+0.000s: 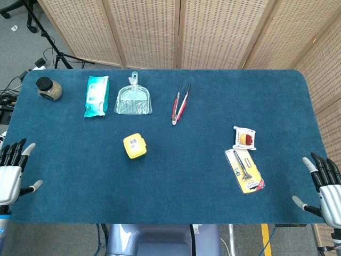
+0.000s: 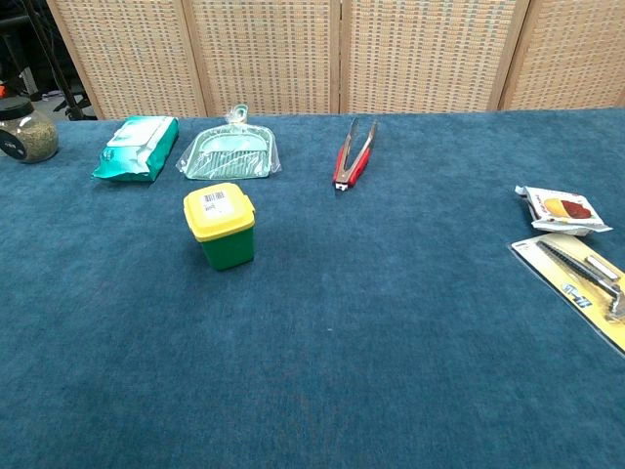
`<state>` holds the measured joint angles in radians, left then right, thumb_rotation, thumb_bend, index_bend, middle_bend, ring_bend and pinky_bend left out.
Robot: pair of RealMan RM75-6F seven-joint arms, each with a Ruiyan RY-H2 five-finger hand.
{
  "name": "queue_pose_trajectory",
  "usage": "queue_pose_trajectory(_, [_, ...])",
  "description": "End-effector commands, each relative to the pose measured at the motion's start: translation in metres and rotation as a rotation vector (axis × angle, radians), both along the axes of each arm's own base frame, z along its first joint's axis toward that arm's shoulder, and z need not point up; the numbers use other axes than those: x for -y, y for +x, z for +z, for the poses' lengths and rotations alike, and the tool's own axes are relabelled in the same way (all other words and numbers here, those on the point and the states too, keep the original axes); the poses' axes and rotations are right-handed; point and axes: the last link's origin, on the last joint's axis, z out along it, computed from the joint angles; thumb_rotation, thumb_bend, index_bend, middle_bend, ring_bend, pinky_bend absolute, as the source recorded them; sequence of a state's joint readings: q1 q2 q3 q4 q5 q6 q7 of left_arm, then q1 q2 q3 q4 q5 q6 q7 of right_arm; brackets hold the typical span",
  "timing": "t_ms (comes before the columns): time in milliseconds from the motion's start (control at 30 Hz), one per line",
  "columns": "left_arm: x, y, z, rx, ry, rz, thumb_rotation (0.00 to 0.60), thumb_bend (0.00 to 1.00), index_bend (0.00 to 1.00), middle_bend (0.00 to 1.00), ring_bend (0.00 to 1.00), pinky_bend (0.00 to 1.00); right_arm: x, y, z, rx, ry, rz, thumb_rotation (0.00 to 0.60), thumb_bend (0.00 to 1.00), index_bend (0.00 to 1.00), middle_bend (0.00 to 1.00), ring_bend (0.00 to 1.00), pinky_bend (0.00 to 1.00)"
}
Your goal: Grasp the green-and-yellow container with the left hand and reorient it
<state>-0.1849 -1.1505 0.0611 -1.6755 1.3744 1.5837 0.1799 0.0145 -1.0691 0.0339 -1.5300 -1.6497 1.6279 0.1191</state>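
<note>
Standing upright left of centre, the green-and-yellow container [image 1: 135,145] has bare cloth around it; dustpan [image 1: 134,100] and wipes pack [image 1: 96,95] lie farther back. Left hand [image 1: 13,169] and right hand [image 1: 323,184], fingers spread and empty, flank the near table [image 1: 176,192] corners.

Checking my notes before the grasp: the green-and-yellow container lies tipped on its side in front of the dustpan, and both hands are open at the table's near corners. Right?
Not quite. The chest view shows the green-and-yellow container standing upright, yellow lid on top, not tipped over. The rest holds: it sits in front of the dustpan, and the left hand and right hand are open at the near corners.
</note>
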Motion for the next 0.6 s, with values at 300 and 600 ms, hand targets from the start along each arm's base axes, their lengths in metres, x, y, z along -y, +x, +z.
queue_pose_trajectory(300, [-0.021, 0.005, -0.004, -0.026, -0.089, -0.092, 0.600, 0.00, 0.00, 0.00, 0.00, 0.00, -0.002, 0.002, 0.002, -0.005, -0.014, -0.033, 0.600, 0.00, 0.02, 0.00, 0.00, 0.00])
queue_pose_trajectory(600, [-0.092, 0.055, -0.032, -0.123, -0.290, -0.397, 0.600, 0.00, 0.00, 0.00, 0.00, 0.00, 0.002, -0.001, 0.004, 0.009, -0.035, -0.055, 0.600, 0.00, 0.02, 0.00, 0.00, 0.00])
